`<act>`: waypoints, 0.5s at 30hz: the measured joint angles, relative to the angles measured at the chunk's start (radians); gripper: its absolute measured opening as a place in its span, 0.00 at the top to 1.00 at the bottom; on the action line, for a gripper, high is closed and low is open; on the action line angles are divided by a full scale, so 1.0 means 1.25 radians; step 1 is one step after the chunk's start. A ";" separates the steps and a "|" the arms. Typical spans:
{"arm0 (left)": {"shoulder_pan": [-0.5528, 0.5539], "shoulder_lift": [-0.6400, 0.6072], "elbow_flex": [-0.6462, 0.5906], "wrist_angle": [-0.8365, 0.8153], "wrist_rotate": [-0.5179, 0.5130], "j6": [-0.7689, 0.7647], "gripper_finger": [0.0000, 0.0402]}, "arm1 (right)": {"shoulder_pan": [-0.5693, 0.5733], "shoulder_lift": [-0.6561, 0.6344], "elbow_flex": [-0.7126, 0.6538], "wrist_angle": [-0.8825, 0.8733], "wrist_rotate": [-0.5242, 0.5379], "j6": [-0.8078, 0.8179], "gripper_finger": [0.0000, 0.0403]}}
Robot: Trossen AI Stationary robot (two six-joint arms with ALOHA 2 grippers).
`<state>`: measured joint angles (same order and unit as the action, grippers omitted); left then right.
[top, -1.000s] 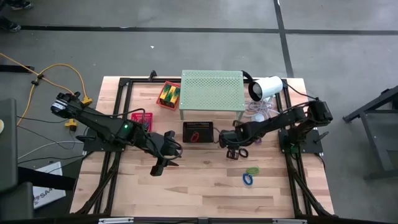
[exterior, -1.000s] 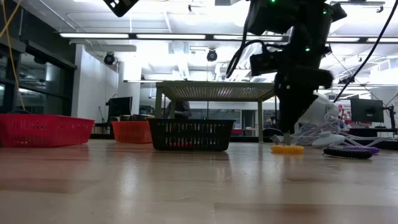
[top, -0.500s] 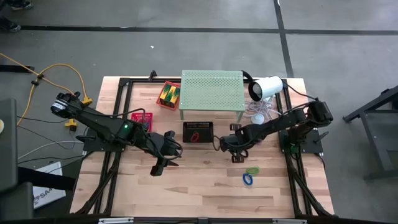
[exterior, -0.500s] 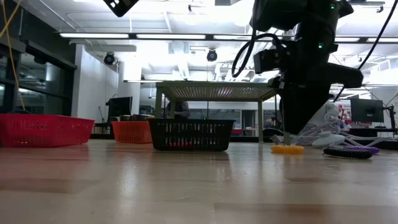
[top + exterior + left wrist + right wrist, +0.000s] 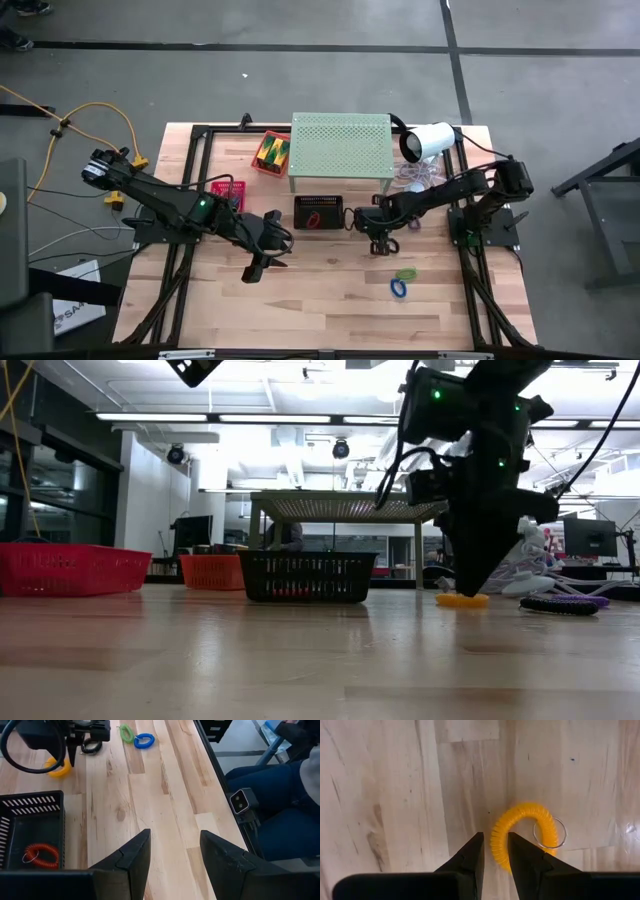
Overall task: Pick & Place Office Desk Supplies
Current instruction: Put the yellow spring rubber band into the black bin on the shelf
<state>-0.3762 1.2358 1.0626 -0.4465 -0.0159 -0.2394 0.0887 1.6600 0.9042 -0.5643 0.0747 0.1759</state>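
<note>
An orange coil loop with a metal key ring lies flat on the table, right of the black basket. My right gripper points down at it with its tips at the table. Its fingers are a narrow gap apart, one on each side of the coil's strand. A red loop lies in the black basket. Green and blue loops lie nearer the table's near edge. My left gripper hangs open above bare wood, left of the basket. My right gripper comes from above, pointing down, and straddles one side of the orange loop's coil, opposite the key ring. Whether the fingers touch the strand, I cannot tell. The loop lies flat on the table.
The pale-green perforated shelf stands behind the basket, with the white lamp and its cables to its right. A red basket and a tray of yellow-green pieces sit at far left. A dark loop lies by the orange one. A person's legs show beyond the table's edge.
My right gripper has stayed down at the orange loop, shifting only slightly, while its wrist has tipped and turned above the tips. The loop lies where it was.
</note>
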 joint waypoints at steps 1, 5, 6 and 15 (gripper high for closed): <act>0.000 0.000 0.000 0.000 0.000 0.000 0.59 | 0.000 0.000 -0.002 0.000 0.000 0.001 0.82; 0.000 0.000 0.000 0.000 0.000 0.000 0.59 | 0.000 0.000 -0.005 0.001 0.003 0.002 0.82; 0.000 0.000 0.000 0.000 0.000 0.000 0.59 | 0.000 0.000 -0.005 0.001 0.004 0.002 0.82; 0.000 0.000 0.000 0.000 0.000 0.000 0.59 | 0.002 0.000 -0.005 0.002 0.019 0.001 0.82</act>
<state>-0.3762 1.2358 1.0626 -0.4465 -0.0162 -0.2394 0.0916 1.6600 0.8982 -0.5613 0.0982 0.1775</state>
